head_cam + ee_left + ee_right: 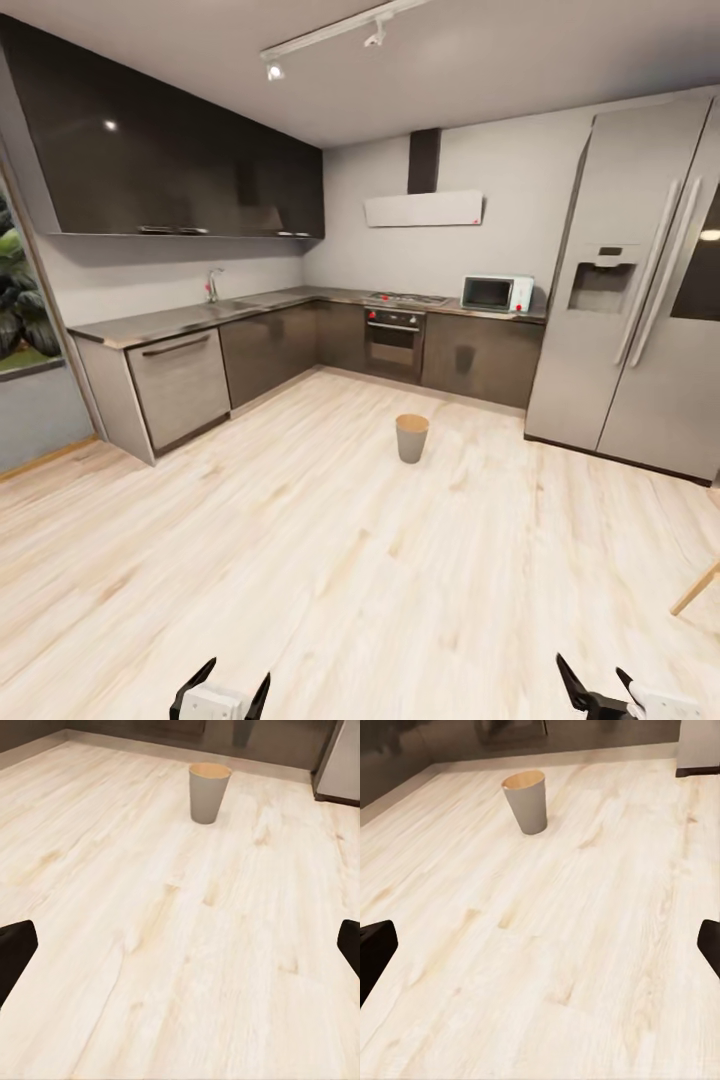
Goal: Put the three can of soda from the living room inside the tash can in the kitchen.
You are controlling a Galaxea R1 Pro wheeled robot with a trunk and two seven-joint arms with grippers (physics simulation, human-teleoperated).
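While we face the kitchen [300, 330], we count one tash can [411, 438] upright on the floor [300, 560]. Our left claw [220, 690] and right claw [595, 692] both hang spread wide, grasping nothing.

I'm facing pale wood-plank flooring [300, 560] and dark grey L-shaped base cabinets [270, 350] under glossy black wall cupboards [170, 160]. A tall silver double-door fridge [640, 290] stands right; ceiling track spotlights [330, 35] glow.

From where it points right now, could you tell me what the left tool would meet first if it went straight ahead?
Most likely the bare wooden floor: the left tool, open and empty, aims down at planks short of the trash can, though depth is hard to judge.
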